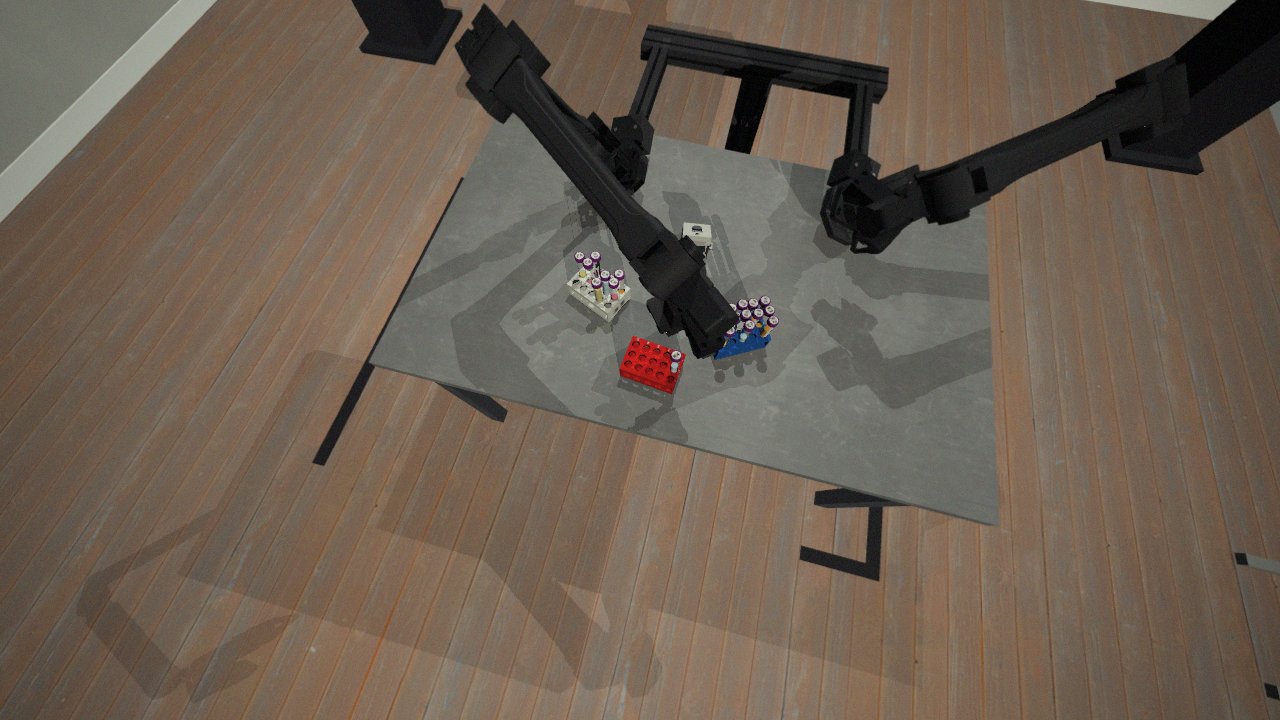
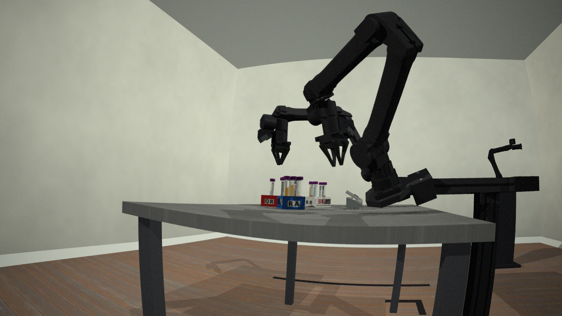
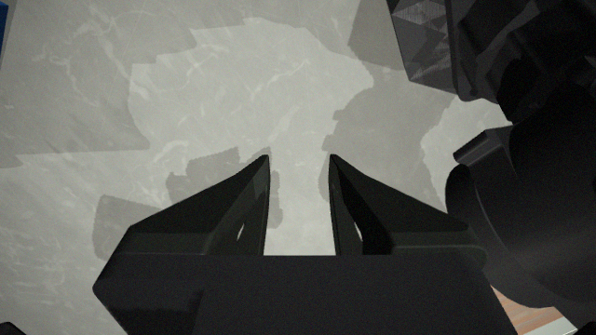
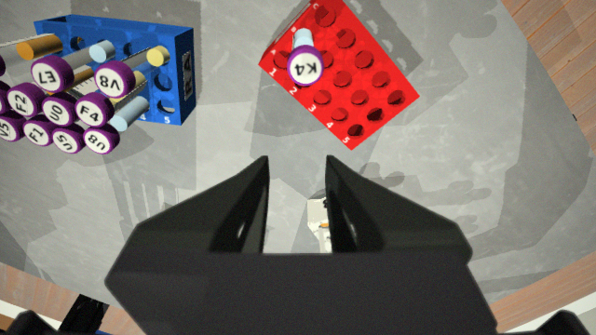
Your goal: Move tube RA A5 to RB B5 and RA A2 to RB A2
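Right gripper (image 1: 705, 344) (image 2: 279, 163) (image 4: 298, 158) open; RA (image 1: 744, 347) (image 2: 280, 204) (image 3: 2, 28) (image 4: 140, 29) blue

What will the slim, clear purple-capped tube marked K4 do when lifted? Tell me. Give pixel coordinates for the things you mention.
The tube (image 1: 675, 356) (image 2: 272, 185) (image 4: 305, 66) looks rigid, so it probably won't flex. Its smooth, round wall may slip or twist. Being tall and narrow, it would likely topple and roll outside the red rack (image 1: 646, 380) (image 2: 268, 201) (image 4: 361, 78).
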Tool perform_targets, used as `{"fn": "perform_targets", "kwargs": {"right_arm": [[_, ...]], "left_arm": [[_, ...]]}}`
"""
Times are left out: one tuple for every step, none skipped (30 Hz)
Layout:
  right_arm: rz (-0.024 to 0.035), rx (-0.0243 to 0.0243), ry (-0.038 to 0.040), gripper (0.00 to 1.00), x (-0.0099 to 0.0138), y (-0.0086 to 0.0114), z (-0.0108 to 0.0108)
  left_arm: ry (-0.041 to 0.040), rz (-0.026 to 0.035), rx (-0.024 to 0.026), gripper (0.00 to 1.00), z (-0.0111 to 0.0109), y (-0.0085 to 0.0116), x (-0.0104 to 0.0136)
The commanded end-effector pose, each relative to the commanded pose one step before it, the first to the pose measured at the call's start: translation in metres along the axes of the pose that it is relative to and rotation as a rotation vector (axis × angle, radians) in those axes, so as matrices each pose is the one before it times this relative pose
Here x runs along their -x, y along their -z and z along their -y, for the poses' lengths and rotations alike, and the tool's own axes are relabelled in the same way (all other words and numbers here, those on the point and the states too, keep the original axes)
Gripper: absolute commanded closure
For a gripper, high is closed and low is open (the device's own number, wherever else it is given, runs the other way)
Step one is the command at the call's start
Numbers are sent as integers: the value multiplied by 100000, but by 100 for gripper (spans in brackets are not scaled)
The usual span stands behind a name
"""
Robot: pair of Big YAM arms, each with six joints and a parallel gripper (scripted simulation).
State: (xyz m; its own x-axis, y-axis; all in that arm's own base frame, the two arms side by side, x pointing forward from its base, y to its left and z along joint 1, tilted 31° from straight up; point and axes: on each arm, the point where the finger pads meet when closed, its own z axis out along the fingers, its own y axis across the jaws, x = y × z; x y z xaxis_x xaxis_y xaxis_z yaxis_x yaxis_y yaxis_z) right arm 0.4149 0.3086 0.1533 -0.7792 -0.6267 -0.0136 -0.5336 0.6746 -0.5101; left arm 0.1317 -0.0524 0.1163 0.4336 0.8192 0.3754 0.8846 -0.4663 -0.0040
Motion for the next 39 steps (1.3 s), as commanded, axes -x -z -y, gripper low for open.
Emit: {"fn": "perform_targets", "kwargs": {"right_arm": [[762,-8,-411,70,3178,319,1377],[-3,-13,-2,70,506,-42,156],[-3,-13,-2,70,500,-42,162],[-3,-11,-2,70,495,-40,165],[-3,10,-1,70,176,-24,68],[-3,17,0,70,-38,-11,3],[-1,9,0,70,-69,-4,-5],[0,0,0,70,0,0,0],[0,0,0,70,0,0,0],[13,-115,3401,70,-1633,697,-1312],[625,42,245,70,-242,411,-189],[844,104,-968,70,121,16,-54],[68,35,-971,70,-16,-152,231],[-183,18,-1344,70,-27,-312,482],[-1163,-105,-662,70,28,-894,123],[-1811,-201,380,70,-76,-983,-247],[-703,-90,393,70,-64,-406,-268],[312,23,68,70,-71,123,-111],[988,114,-382,70,-85,475,121],[664,82,-345,70,-149,441,194],[-330,-52,300,70,-233,292,31],[755,123,-850,70,192,-359,410],[-162,-22,363,70,-58,-278,170],[-311,-51,603,70,-36,-354,-95],[0,0,0,70,0,0,0],[0,0,0,70,0,0,0],[-604,-81,363,70,-24,-494,-175],[-84,-24,51,70,-26,-232,-13],[-104,-26,63,70,-27,-248,-19],[-111,-26,67,70,-29,-257,-21],[-124,-27,75,70,-30,-266,-26],[-154,-29,93,70,-29,-281,-35],[-197,-30,119,70,-27,-302,-50],[-253,-31,152,70,-25,-328,-69],[-317,-33,190,70,-22,-357,-91],[-147,-16,88,70,-17,-265,-42],[-2,-1,1,70,-12,-187,0],[-2,2,1,70,-9,-184,-4],[-2,3,1,70,-6,-182,-8]], "left_arm": [[907,893,2365,70,-792,953,-70],[0,0,0,70,0,0,0],[0,0,0,70,0,0,0],[0,0,0,70,0,0,0],[0,0,0,70,0,0,0],[0,0,0,70,0,0,0],[0,0,0,70,0,0,0],[0,0,0,70,0,0,0],[0,0,0,70,0,0,0],[0,0,0,70,0,0,0],[0,0,0,70,0,0,0],[0,0,0,70,0,0,0],[0,0,0,70,0,0,0],[0,0,0,70,0,0,0],[0,0,0,70,0,0,0],[0,0,0,70,0,0,0],[0,0,0,70,0,0,0],[0,0,0,70,0,0,0],[0,0,0,70,0,0,0],[0,0,0,70,0,0,0],[0,0,0,70,0,0,0],[0,0,0,70,0,0,0],[0,0,0,70,0,0,0],[0,0,0,70,0,0,0],[0,0,0,70,0,0,0],[0,0,0,70,0,0,0],[0,0,0,70,0,0,0],[0,0,0,70,0,0,0],[0,0,0,70,0,0,0],[0,0,0,70,0,0,0],[0,0,0,70,0,0,0],[0,0,0,70,0,0,0],[0,0,0,70,0,0,0],[0,0,0,70,0,0,0],[0,0,0,70,0,0,0],[0,0,0,70,0,0,0],[0,0,0,70,0,0,0],[0,0,0,70,0,0,0],[0,0,0,70,0,0,0]]}}
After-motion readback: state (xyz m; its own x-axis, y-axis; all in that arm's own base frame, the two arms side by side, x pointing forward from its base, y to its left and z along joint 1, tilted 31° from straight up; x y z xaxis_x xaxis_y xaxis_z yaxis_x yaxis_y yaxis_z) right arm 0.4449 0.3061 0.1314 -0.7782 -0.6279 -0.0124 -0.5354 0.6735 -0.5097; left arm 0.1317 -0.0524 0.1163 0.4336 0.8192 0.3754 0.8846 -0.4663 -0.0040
